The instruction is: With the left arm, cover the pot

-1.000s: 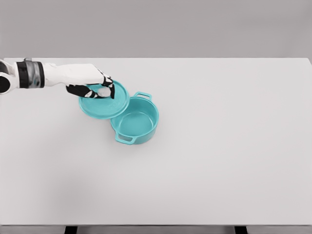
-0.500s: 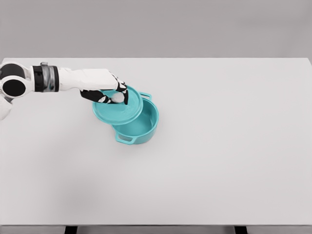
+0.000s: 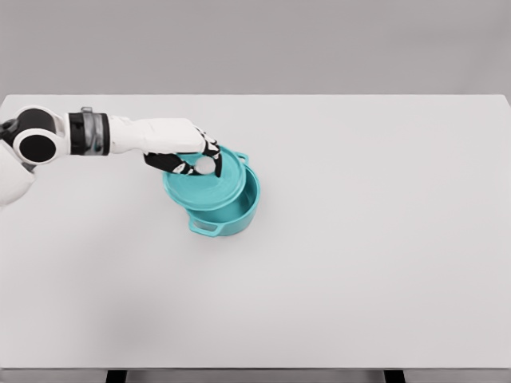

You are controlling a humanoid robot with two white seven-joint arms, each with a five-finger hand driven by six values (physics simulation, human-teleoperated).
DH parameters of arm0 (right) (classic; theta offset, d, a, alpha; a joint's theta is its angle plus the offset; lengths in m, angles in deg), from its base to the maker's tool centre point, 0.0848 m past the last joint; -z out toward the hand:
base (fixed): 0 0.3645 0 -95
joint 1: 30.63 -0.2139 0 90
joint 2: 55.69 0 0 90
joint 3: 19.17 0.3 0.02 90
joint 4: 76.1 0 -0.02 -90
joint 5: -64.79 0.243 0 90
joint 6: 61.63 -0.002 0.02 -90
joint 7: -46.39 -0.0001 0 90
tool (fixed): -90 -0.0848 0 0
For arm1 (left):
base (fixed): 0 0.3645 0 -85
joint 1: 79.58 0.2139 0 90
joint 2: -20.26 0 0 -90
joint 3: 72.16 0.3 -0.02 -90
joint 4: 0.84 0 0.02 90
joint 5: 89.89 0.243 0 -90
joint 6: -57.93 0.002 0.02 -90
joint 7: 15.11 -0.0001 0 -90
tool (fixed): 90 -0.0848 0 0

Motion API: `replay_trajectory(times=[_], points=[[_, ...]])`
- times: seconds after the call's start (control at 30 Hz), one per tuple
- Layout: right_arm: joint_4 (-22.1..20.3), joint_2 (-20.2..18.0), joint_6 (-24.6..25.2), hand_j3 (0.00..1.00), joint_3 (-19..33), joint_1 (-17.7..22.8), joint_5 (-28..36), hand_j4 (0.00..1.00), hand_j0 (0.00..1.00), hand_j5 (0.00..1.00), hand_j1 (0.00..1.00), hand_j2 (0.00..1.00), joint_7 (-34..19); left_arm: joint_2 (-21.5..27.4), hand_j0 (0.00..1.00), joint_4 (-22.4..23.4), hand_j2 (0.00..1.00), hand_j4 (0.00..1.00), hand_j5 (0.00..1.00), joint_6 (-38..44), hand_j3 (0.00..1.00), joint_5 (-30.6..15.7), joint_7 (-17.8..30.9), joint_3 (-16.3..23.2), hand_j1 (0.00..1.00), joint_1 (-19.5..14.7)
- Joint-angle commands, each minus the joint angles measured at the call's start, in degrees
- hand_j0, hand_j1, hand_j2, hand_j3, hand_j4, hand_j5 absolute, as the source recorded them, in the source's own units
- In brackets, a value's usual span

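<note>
The left hand (image 3: 188, 154) holds the teal lid (image 3: 205, 182) over the teal pot (image 3: 227, 209).

Its fingers are curled tight around the white knob (image 3: 206, 165) on top of the lid. The lid sits just under the hand and hides most of the pot's left side. The right part of the pot's inside shows past the lid. One pot handle (image 3: 204, 227) pokes out below the hand; the other handle (image 3: 239, 155) peeks out behind the lid. The pot rests on a white table (image 3: 359, 239).
</note>
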Motion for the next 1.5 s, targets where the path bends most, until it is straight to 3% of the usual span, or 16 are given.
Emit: replay_trajectory(times=[0.0, 1.47], points=[[0.00, 0.00, -0.03, 1.00, 0.01, 0.00, -0.03, 1.00, 1.00, 1.00, 1.00, 1.00, -0.02, -0.32, 0.52, -0.31, 0.52, 0.52, 0.52, 0.17, 0.52, -0.43, -0.05, -0.15, 0.52, 0.00], [0.00, 0.00, -0.03, 1.00, 0.01, 0.00, -0.03, 1.00, 1.00, 1.00, 1.00, 1.00, -0.02, -2.61, 0.53, 1.53, 0.53, 0.53, 0.53, 0.17, 0.53, 0.36, -0.23, -0.15, 0.53, 1.67]])
